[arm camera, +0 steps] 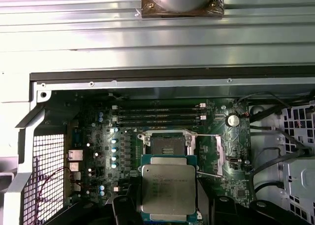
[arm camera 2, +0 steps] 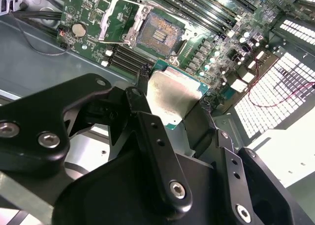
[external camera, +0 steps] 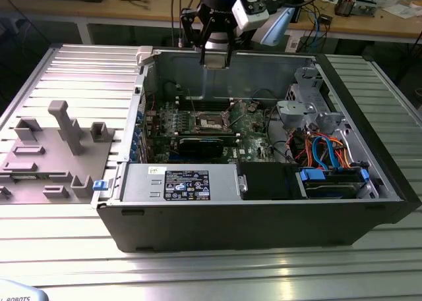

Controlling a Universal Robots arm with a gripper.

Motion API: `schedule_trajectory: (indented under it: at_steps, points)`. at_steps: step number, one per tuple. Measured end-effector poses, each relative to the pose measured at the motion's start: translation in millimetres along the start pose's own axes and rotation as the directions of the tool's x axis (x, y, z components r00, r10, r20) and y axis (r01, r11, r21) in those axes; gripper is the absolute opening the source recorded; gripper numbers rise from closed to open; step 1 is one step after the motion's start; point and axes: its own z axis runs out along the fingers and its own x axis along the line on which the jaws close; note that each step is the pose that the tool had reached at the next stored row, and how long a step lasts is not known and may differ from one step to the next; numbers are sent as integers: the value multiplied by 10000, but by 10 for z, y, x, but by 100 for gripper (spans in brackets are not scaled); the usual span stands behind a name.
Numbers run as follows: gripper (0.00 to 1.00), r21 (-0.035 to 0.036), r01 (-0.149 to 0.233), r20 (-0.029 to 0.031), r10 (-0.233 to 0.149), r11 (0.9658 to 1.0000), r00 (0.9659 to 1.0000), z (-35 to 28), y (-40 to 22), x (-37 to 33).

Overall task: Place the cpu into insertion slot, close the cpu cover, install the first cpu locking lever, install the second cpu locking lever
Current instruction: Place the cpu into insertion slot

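- gripper (arm camera 2: 173, 101) hangs above the open computer case (external camera: 264, 215), closed on the cpu (arm camera 2: 172, 89); the fingers (arm camera 2: 147, 117) are narrowed onto two opposite edges of the chip, one on each side
- the cpu sits flat between the fingertips, metal lid facing up towards the wrist; in the first wrist view its green border (arm camera: 169, 159) shows around the lid
- the insertion slot (arm camera: 165, 146) lies beyond the fingertips on the motherboard (arm camera: 234, 185), well apart from the chip and bare; nothing is seated in it yet
- the cpu cover (arm camera 2: 115, 19) stands swung open just beside the slot, away from the fingers; a thin locking lever (arm camera: 210, 136) is also raised off the slot
- handling, as I judge it: light, thin, fully stiff; no give under the pads, so little squeeze is needed
- the lid looks smooth and probably slippery; the edge grip seen here is the sound one, as the underside and the slot's contact field look delicate
- the chip likely has to stay level and square to the slot; a tilt or a skewed corner would risk the fine contacts below
- memory slots (arm camera: 160, 114) sit beyond the insertion slot, farther from the fingers
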Motion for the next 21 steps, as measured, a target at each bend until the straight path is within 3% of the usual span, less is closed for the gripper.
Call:
schedule_trajectory:
  at_steps: [21]
  points:
    - [54, 0, 1, 0, -1, 10000, 10000, 39, -4, 18]
